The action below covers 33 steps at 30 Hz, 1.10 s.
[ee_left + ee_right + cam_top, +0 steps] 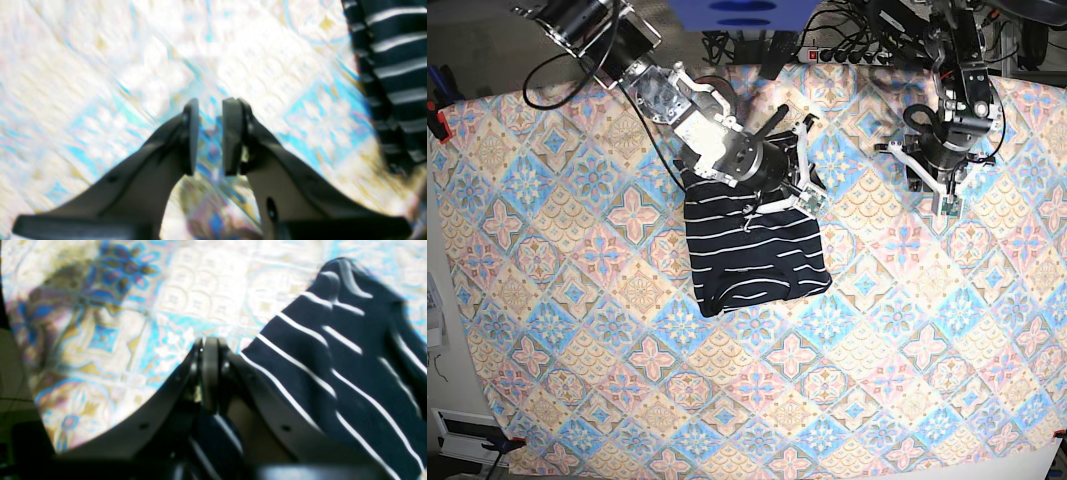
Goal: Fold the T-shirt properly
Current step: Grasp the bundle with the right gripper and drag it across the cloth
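Base view, nearest first: the T-shirt (pixel 752 255) lay bunched into a rough square a little toward nine o'clock of the table's middle, on the tile-patterned cloth (pixel 607 340). Just beyond it, at its two o'clock edge, the right gripper (pixel 799 185) hung over the fabric; in its wrist view the fingers (pixel 210 373) were pressed together, striped cloth (pixel 333 373) lying beside and under them, though whether any was pinched could not be told. Farther off, at two o'clock, the left gripper (pixel 947 205) stood well apart from the shirt, its pads (pixel 230 136) narrowly parted with nothing between.
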Available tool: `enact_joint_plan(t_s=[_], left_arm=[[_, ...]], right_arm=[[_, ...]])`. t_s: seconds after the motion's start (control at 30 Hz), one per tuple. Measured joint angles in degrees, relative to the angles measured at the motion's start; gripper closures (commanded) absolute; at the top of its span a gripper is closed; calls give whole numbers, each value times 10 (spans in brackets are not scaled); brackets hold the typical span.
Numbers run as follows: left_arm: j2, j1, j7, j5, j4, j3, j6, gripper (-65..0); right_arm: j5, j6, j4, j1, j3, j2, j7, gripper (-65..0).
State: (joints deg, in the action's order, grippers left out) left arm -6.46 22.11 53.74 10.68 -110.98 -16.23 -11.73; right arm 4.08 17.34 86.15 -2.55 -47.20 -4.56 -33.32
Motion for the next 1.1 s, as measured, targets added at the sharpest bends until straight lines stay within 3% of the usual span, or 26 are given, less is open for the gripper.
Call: enact_joint_plan(t_s=[0.17, 0.23, 0.5, 0.6, 0.77, 0.9, 1.1], left_arm=[[5, 34, 0, 42, -3, -24, 3, -118], [3, 42, 0, 66, -3, -28, 3, -118], [1, 46, -2, 87, -3, -41, 3, -118], [2, 46, 2, 87, -3, -40, 0, -118], [1, 46, 0, 89, -3, -39, -1, -118], [-1, 54, 0, 89, -3, -39, 0, -118], [1, 57, 0, 89, -3, -37, -1, -118]], right_arm=[[-4, -5, -96, -24, 8, 39, 7, 0], [-2, -1, -137, -33, 7, 46, 44, 0], [7, 7, -285, -79, 10, 47, 148, 0], [10, 18, -317, -83, 55, 53, 176, 0], [15, 30, -364, -108, 142, 34, 216, 0], [7, 9, -396, -149, 167, -3, 219, 0], [8, 13, -444, -193, 176, -40, 234, 0]])
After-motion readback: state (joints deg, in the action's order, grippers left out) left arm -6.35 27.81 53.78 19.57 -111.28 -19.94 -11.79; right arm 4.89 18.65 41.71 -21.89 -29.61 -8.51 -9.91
